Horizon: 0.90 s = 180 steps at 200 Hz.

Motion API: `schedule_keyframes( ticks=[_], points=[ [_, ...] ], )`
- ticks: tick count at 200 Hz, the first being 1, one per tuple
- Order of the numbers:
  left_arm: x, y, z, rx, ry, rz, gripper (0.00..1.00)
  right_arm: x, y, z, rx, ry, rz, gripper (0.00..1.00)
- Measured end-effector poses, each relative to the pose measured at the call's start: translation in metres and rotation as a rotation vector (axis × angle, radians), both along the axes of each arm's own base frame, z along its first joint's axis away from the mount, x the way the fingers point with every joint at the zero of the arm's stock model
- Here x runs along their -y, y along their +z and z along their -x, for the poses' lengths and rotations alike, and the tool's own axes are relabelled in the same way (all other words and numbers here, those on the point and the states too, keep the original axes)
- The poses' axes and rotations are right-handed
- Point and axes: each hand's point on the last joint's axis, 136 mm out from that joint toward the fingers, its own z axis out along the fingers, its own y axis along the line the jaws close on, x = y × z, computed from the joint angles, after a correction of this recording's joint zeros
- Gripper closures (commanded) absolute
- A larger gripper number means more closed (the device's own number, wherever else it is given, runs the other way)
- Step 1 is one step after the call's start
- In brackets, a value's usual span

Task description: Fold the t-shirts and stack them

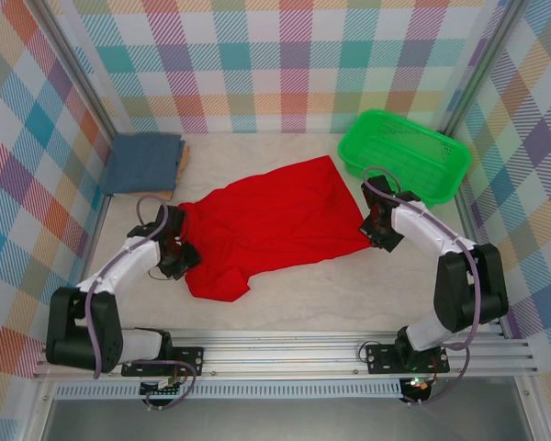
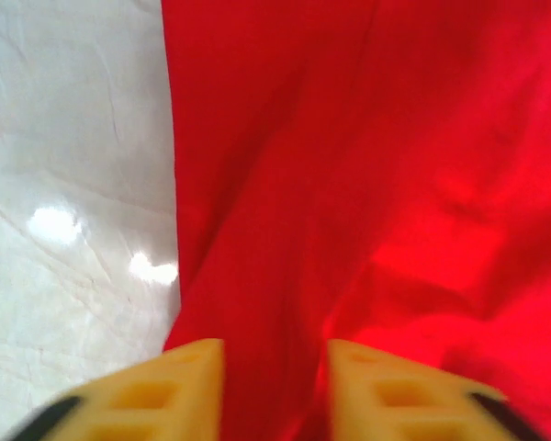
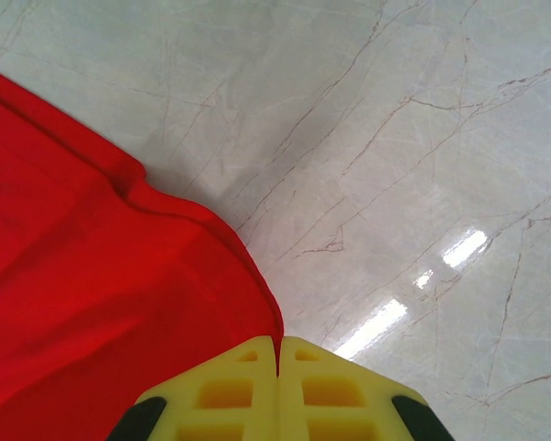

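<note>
Red t-shirt point(image 1: 266, 220) lies rumpled, soft smooth cloth, on the marbled table point(image 3: 395, 138) between both arms. Left gripper point(image 1: 178, 257) sits at its left edge, ribbed yellow fingers narrowly apart over cloth. Right gripper point(image 1: 382, 227) is closed, pinching the right hem. Slate-blue t-shirt point(image 1: 144, 163) lies folded square, far left.

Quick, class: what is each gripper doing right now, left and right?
Left gripper: open, over the red t-shirt.
Right gripper: closed on the red t-shirt's edge.

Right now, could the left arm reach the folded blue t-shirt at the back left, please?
Probably yes: the blue t-shirt lies just beyond the left end effector, with bare table between; its fingers straddle the red t-shirt, though.
</note>
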Motion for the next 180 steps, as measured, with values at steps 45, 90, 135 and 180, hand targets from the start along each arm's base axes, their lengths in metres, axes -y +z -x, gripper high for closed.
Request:
schedule_keyframes(
  ticks=[45, 90, 135, 180],
  points=[
    [-0.01, 0.024, -0.048, 0.073, -0.065, -0.103, 1.0, -0.005, 0.03, -0.026, 0.088, 0.041, -0.014, 1.0],
    [-0.01, 0.088, -0.098, 0.249, -0.046, -0.119, 1.0, -0.012, 0.082, -0.064, 0.237, 0.087, -0.032, 1.0],
    [-0.006, 0.195, -0.143, 0.506, -0.022, -0.098, 1.0, -0.005, 0.144, -0.093, 0.401, 0.095, -0.036, 1.0],
    [-0.021, 0.246, -0.116, 0.645, 0.034, -0.139, 1.0, 0.006, 0.204, -0.083, 0.571, 0.102, -0.014, 1.0]
  ],
)
